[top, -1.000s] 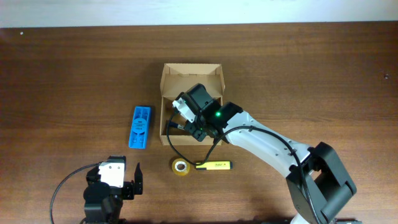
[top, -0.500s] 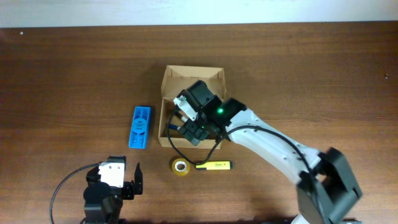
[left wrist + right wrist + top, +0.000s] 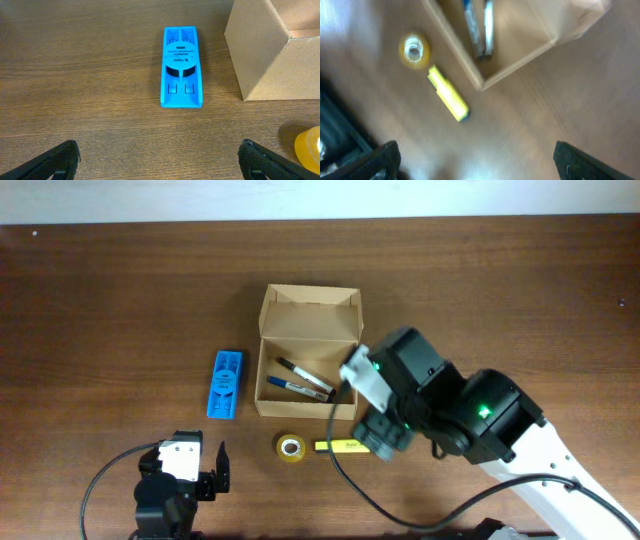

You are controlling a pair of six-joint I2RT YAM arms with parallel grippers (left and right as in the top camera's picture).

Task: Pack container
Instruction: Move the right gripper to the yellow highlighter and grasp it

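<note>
Overhead, container (image 3: 309, 326) open, markers (image 3: 304, 372) by front wall, right tool (image 3: 475, 152) spread nearby

**Cut off, covered or blurred parts**

The right wrist view is all blurred: the two markers (image 3: 472, 27) in the container (image 3: 520, 62) show no readable print, the far edge cuts the container, and the right gripper (image 3: 477, 165) shows only dark fingertips (image 3: 380, 160) in the near corners. From overhead, the right arm (image 3: 470, 420) covers the right end of the yellow highlighter (image 3: 335, 446) and part of the container's right wall. In the left wrist view the right edge cuts the tape roll (image 3: 310, 145), the label on the blue object (image 3: 182, 75) is too small to read, and the left gripper (image 3: 159, 162) is cut by the near edge.
</note>
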